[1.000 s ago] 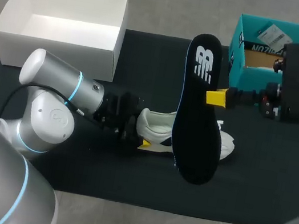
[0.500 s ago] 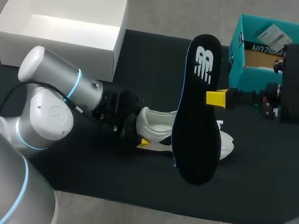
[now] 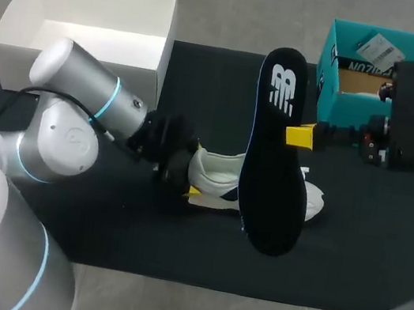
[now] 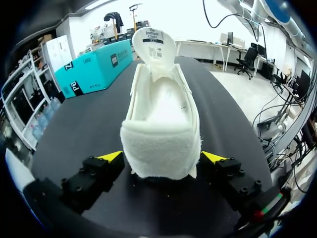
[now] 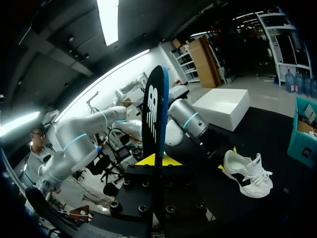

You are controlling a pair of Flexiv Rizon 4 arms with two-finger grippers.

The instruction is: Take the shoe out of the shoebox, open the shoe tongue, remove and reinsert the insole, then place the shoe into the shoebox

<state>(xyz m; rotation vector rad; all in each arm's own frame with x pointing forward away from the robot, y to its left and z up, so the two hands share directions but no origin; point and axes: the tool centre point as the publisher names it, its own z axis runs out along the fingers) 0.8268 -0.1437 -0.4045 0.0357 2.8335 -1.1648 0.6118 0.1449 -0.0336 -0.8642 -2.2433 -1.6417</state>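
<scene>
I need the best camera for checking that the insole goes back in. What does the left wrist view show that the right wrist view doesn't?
Left wrist only: the inside of the shoe, empty, below its raised tongue, seen from the left gripper open around the heel. Right wrist only: the black insole upright in the right gripper, plus the white box. Both: the shoe, the teal shoebox, the black mat.
</scene>
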